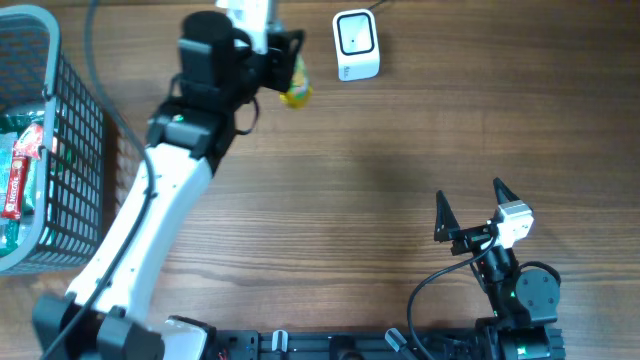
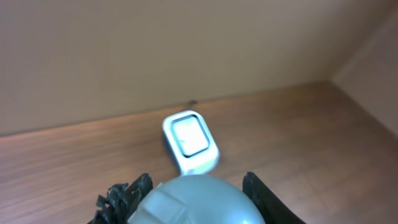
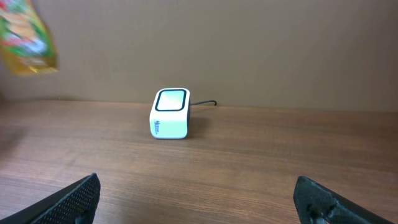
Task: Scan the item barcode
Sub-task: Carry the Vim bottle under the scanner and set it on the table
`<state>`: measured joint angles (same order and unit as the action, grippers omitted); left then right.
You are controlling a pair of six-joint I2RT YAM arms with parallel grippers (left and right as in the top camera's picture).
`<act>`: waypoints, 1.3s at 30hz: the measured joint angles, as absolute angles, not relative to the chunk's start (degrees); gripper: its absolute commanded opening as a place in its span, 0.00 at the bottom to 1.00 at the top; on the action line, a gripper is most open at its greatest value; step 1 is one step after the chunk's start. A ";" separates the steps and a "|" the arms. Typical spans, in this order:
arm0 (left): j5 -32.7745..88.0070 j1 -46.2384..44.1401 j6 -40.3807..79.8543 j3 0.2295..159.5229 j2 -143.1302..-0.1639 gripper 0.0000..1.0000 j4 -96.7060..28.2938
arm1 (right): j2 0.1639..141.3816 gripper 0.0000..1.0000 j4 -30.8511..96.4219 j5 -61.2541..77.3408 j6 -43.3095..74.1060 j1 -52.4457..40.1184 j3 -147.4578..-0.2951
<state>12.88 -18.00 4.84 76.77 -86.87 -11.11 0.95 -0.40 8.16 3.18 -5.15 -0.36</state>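
- Table (image 1: 380,180): wooden top, carrying everything below.
- Basket (image 1: 75,130): dark wire, at the far left edge; holds several packets, a red one (image 1: 20,170) the plainest.
- Left arm (image 1: 150,220): white, stretched from the near edge towards the far side, ending at the left gripper (image 1: 283,62).
- Right gripper (image 1: 469,195): parked near the base on the right, jaws spread wide, nothing between them, well apart from the work.
- Scanner (image 1: 355,44): small white box with a dark-framed window on top, cable trailing behind, standing at the far side of the table.
- Item (image 1: 296,92): yellow-green packet, pinched in the left gripper's part-closed jaws and held above the table, near the scanner and on its basket side. In the right wrist view the item hangs off to the left of the window, not over it.
- Barcode: not visible in any view; which face carries it cannot be told.
- Progress, as judged: the item is gripped and brought near the scanner. Left to do: move the packet over the window, code side towards it, and get a read.
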 measured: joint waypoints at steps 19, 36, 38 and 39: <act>12.95 -38.94 4.86 76.77 -111.37 0.36 9.30 | 0.95 1.00 -0.40 8.16 3.18 -5.15 -0.36; 7.38 -45.60 5.34 76.77 -116.92 1.00 7.79 | 0.95 1.00 -0.40 8.14 3.18 -5.15 -0.36; 7.31 -45.63 5.26 76.77 -116.92 1.00 6.85 | 0.95 1.00 -0.40 8.16 3.18 -5.15 -0.36; 7.31 -45.71 5.26 76.77 -116.92 1.00 6.33 | 0.95 1.00 -0.40 8.16 3.18 -5.15 -0.36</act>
